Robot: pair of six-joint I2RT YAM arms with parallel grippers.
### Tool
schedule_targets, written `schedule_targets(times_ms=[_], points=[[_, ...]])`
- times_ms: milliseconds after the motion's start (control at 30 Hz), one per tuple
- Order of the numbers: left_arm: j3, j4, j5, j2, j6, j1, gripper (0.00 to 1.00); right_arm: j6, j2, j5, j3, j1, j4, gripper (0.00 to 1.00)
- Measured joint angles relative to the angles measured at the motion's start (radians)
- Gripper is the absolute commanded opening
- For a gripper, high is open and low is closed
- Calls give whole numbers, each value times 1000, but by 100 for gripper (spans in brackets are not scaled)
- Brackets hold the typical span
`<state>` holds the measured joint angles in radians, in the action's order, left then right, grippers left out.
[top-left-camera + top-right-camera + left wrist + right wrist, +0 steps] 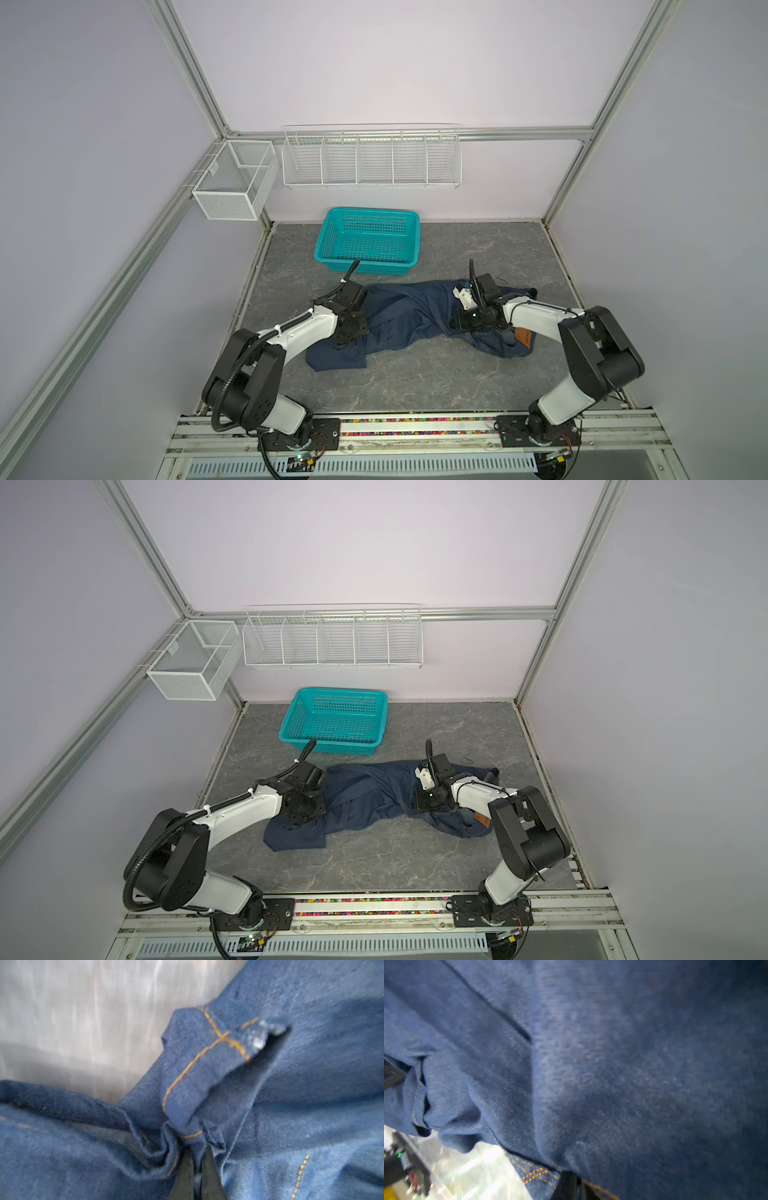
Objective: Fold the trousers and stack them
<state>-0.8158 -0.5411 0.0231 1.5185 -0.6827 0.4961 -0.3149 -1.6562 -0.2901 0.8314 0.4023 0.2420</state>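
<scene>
The trousers (pixel 399 320) lie crumpled across the middle of the tabletop (pixel 415 386). They run from a flat leg end at the near left to the waist end with its tan patch (pixel 523 336) on the right. The teal basket (pixel 326 237) stands just beyond them on the far side, and a top view suggests the two are apart.

The left end effector (pixel 197 1147) is clamped on a small gather of denim beside a stitched cuff (pixel 207 1068). The right end effector (pixel 576 1176) is closed on cloth by a double-stitched seam at the waist end. How many layers it holds cannot be told.

The likeliest trouble is the left pinch. It bites only a narrow pucker, so the weight of the leg on a lift could pull the denim out of the jaws. If the right grip has caught a single layer, the waist would open and sag rather than rise as one piece.

The middle is twisted and bunched, so a fold made from here would probably lock those wrinkles in and leave the legs uneven. The other leg end lies loose at the near left, held by nothing, and may drag or trail. A swing toward the far side could also snag the cloth on the basket rim — or push the basket away.
</scene>
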Motion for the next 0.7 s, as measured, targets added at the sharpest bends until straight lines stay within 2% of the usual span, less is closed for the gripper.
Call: schedule_targets(times_ms=[133, 267, 700], points=[[-53, 0, 44, 37, 73, -81, 0, 10, -45, 24, 75, -25, -7, 7], [-118, -86, 100, 27, 145, -154, 0, 46, -21, 38, 128, -62, 15, 7], [-295, -316, 223, -142, 300, -395, 0, 184, 276, 62, 251, -268, 223, 7]])
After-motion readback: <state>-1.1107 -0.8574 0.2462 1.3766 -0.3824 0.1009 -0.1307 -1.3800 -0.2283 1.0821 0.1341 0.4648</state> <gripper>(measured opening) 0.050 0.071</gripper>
